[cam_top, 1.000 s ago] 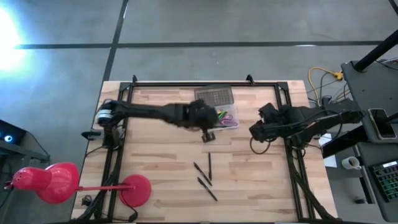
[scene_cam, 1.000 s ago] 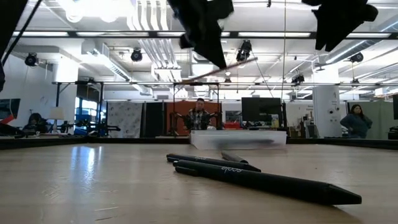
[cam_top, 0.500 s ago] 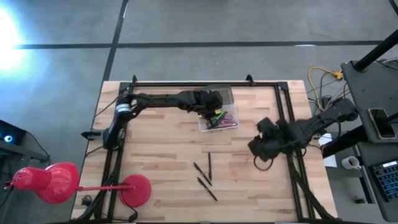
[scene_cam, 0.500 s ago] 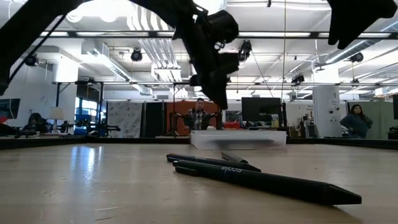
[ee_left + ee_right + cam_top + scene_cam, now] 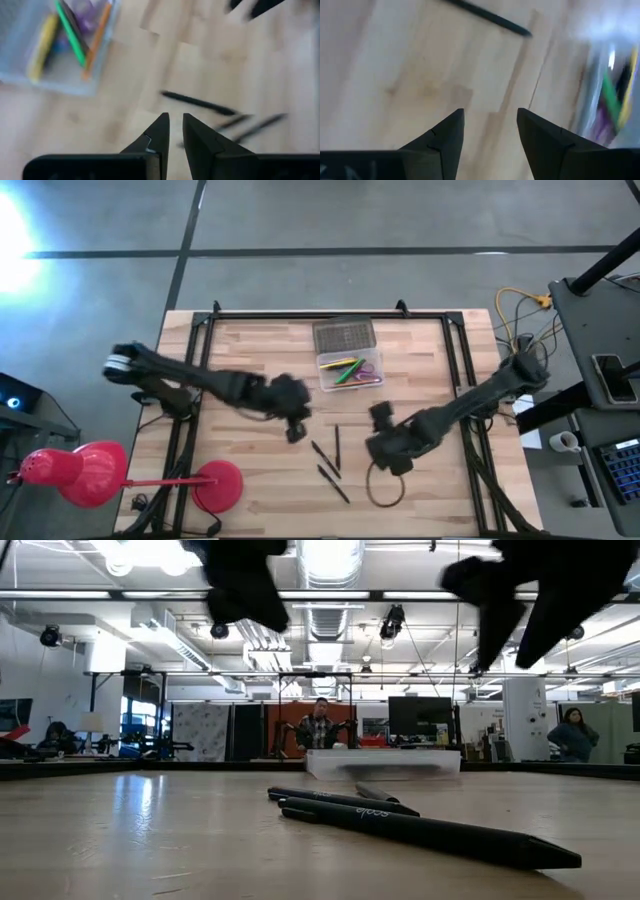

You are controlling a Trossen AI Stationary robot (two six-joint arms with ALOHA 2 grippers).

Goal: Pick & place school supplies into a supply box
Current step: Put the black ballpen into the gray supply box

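The clear supply box (image 5: 350, 370) sits at the table's far middle, its grey ribbed lid (image 5: 344, 335) open behind it. Green, yellow and orange pens and purple scissors lie inside it (image 5: 65, 40). Three dark pens (image 5: 330, 460) lie flat on the wood nearer the front; they also show in the low view (image 5: 420, 832). My left gripper (image 5: 295, 430) hovers just left of them, its fingers (image 5: 175, 120) almost together with nothing between. My right gripper (image 5: 372, 445) hovers just right of the pens, open and empty (image 5: 490, 117).
A red desk lamp (image 5: 90, 475) stands at the near left corner. A dark cable loop (image 5: 385, 485) hangs below the right arm. Black frame rails (image 5: 190, 410) run along both table sides. People stand in the room beyond the table (image 5: 320, 730).
My left gripper has gone from the middle of the table to the supply box, then back toward the near edge, to the left of the dark pens. The orange pencil it carried is no longer in it. My right gripper has swung from the right rail toward the near left, up to the dark pens.
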